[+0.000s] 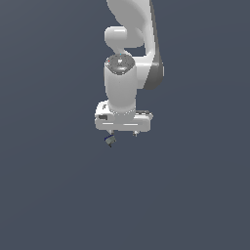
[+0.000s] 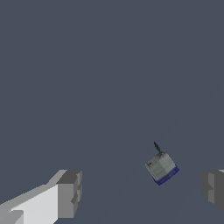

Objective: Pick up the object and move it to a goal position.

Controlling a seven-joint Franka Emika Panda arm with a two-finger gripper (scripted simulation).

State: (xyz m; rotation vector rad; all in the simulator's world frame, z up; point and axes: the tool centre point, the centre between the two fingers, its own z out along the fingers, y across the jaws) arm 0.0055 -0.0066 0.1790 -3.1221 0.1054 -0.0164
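Note:
The object [image 1: 110, 141] is a tiny dark lump with blue and grey-tan patches, lying on the flat grey floor just below the arm's hand in the exterior view. In the wrist view the object [image 2: 162, 167] shows as a small grey-green block with a blue edge and a thin dark stalk. My gripper [image 1: 123, 132] hangs over it, open, fingers spread wide. In the wrist view the object lies between the fingers, nearer one fingertip [image 2: 213, 188] than the other fingertip [image 2: 69, 194], touching neither.
The white arm [image 1: 128, 58] rises behind the hand toward the top of the exterior view. A plain dark grey floor [image 1: 58, 185] fills the rest of both views.

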